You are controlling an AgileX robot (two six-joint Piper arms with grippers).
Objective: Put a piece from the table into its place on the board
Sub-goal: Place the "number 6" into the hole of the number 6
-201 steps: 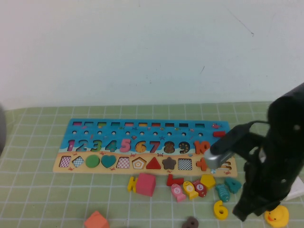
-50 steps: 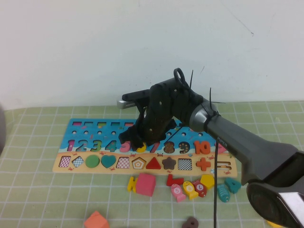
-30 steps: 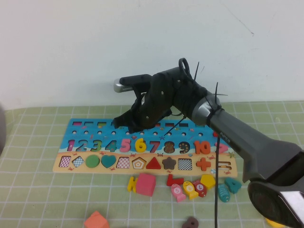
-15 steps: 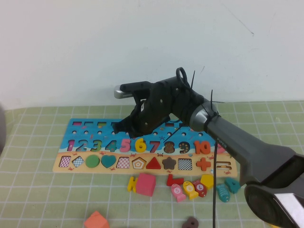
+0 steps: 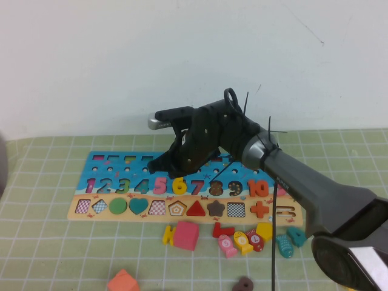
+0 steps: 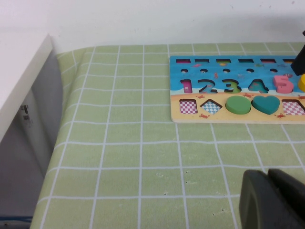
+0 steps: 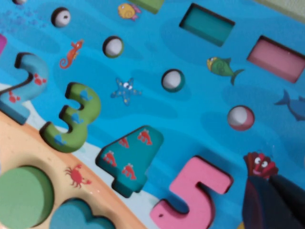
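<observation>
The yellow numeral 6 (image 5: 179, 185) lies in the board (image 5: 109, 160) between the pink 5 (image 5: 160, 184) and the red 7 (image 5: 197, 185). My right gripper (image 5: 160, 167) hovers just behind and left of the 6, over the blue part of the board. In the right wrist view the right gripper (image 7: 269, 200) has its fingers together and holds nothing, beside the pink 5 (image 7: 193, 195) on the board (image 7: 190, 95). My left gripper (image 6: 274, 200) is shut and empty, high over the green cloth, well short of the board (image 6: 267, 74). It is out of the high view.
Loose pieces lie in front of the board: a pink cube (image 5: 186, 235), an orange block (image 5: 123, 282), small fish pieces (image 5: 242, 241), a yellow pentagon (image 5: 265, 230), a teal fish (image 5: 284, 245), a brown ring (image 5: 244, 284). A white ledge (image 6: 24, 86) borders the table's left side.
The yellow 6 has gone from the table's front right into the board. The right gripper let it go, lifted and moved back left, then sank slightly.
</observation>
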